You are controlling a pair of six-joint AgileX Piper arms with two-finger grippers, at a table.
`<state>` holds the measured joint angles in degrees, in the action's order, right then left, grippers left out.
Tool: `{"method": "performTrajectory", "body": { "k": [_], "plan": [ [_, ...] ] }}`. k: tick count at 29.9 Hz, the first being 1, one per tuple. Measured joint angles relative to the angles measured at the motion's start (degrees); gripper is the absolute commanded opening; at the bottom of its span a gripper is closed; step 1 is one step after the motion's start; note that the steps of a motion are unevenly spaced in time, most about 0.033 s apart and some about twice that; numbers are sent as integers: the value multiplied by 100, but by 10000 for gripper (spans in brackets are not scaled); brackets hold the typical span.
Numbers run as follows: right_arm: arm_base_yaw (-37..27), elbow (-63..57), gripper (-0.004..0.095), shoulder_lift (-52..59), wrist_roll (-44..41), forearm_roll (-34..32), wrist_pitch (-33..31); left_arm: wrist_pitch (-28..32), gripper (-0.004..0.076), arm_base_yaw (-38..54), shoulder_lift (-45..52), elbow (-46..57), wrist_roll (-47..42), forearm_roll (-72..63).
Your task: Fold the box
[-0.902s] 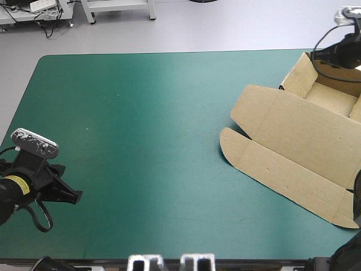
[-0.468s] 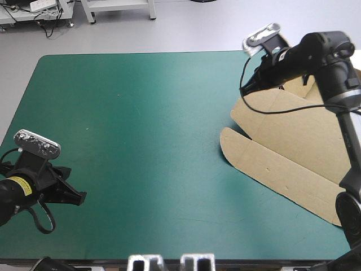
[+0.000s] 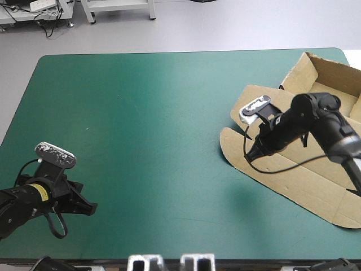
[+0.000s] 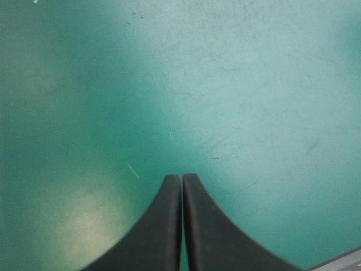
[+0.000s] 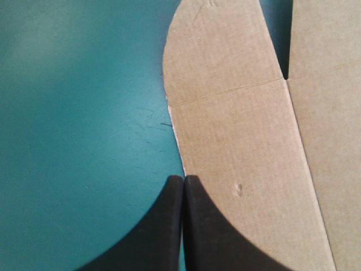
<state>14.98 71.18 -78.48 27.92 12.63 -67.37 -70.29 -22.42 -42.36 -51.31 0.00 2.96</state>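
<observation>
The brown box (image 3: 293, 183) lies at the table's right side as an open sheet, with walls raised at its far right end (image 3: 316, 70) and the lid part flat. My right gripper (image 3: 251, 155) is shut and low over the rounded flap at the box's left edge. In the right wrist view its tip (image 5: 183, 178) sits right at the flap's (image 5: 237, 141) curved edge, with nothing between the fingers. My left gripper (image 3: 91, 209) is shut near the table's front left. Its tip (image 4: 181, 176) points over bare teal-green cover, far from the box.
The teal-green cover (image 3: 158, 124) stretches between the two grippers. The box's right part reaches the table's right edge. The left arm is close to the table's front edge (image 3: 113, 257).
The right arm has swung from the far right corner across the box and down to its left rounded flap. The left gripper has shifted a little to the right and toward the front edge.
</observation>
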Motion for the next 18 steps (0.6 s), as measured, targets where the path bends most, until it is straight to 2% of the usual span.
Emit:
{"method": "performTrajectory", "body": {
  "k": [4,7,18],
  "plan": [
    [5,-810,-19,915,75,23,502,389,-1,0,0,280,0,-296],
    [5,-1296,-19,1529,64,1,587,564,-1,0,0,340,0,-510],
    [5,-2483,-24,3250,-1010,-1030,728,435,-1,0,0,340,0,-714]
  ]
}}
